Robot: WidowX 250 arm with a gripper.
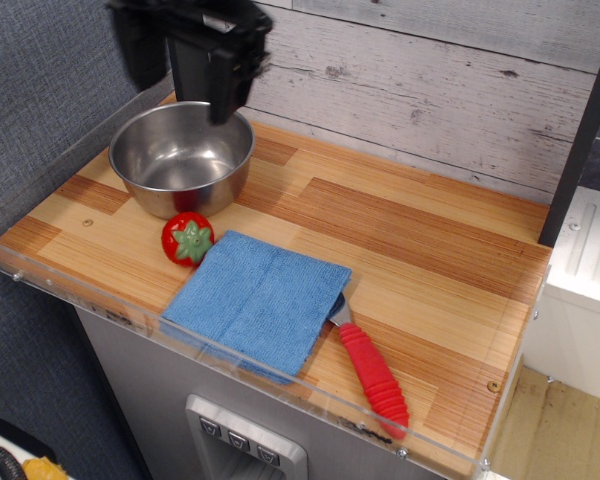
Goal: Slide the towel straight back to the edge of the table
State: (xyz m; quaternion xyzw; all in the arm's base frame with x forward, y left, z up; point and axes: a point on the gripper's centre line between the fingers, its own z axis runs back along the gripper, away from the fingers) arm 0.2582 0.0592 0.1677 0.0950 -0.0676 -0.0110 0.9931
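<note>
One claw [180, 95], blurred, hangs above your steel bowl [182, 156].
Its top is cut off and its fingers stand wide apart. The towel [259, 300] lies flat at the counter's [430, 260] near edge, hiding the tool end of a red-handled utensil [372, 375]; a strawberry toy [187, 239] touches its left corner.

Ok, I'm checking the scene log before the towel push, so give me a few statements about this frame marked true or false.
1. The towel lies flat near the front rim of the table. True.
2. The gripper is gripping the towel. False: it hangs above the steel bowl, apart from the towel.
3. The toy strawberry sits inside the bowl. False: it stands on the table between bowl and towel.
4. The towel covers part of the red-handled tool. True.
</note>
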